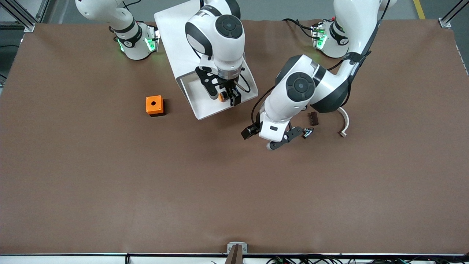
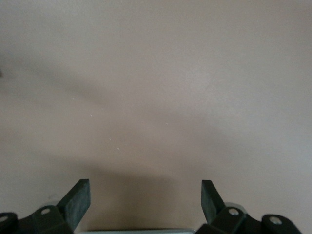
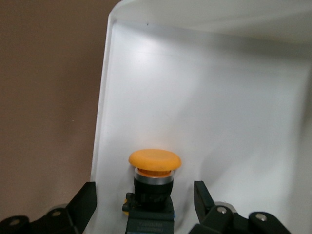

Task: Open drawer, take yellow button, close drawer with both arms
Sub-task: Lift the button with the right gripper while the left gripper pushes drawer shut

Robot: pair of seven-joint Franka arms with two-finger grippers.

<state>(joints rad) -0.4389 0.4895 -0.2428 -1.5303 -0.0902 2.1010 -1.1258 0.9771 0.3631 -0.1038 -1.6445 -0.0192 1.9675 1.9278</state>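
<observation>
Button [image 3: 154, 183] between parted right gripper [image 3: 146, 195] jaws.

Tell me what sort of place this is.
Probably a robotics lab bench: two arms bolted to a brown-covered table, the right gripper over an open white drawer holding an orange button, aluminium framing at the table's corner.

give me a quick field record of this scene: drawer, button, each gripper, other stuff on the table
drawer: drawer pulled out of the white cabinet
button: button lies in the drawer, orange cap, dark body
right gripper: right gripper over the drawer, open, fingers either side of the button, not yet shut on it
left gripper: left gripper open, over bare table, waiting
other: orange box toward the right arm's end; dark part, curved white piece and small black part by the left arm
</observation>
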